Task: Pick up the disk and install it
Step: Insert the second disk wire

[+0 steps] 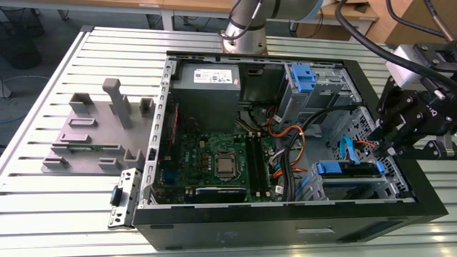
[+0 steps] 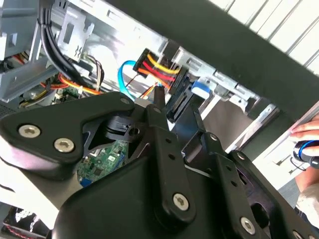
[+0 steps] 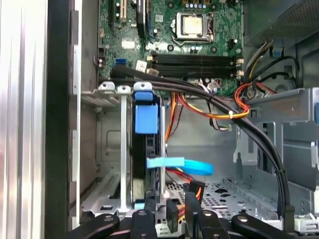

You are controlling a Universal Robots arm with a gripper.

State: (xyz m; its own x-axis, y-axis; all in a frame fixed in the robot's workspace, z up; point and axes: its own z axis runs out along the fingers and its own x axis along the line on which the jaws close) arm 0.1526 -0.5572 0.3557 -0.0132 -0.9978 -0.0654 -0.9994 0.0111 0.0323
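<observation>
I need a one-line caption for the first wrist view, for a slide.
The disk in its blue bracket stands on edge in the case's drive cage, with the claw just above it.

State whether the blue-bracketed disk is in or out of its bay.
In: the blue-bracketed black disk stands on edge inside the grey metal bay.

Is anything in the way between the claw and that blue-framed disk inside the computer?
Nothing visible blocks it. The claw is close over the disk, which stands on edge in the metal cage; a blue cable runs off beside it.
</observation>
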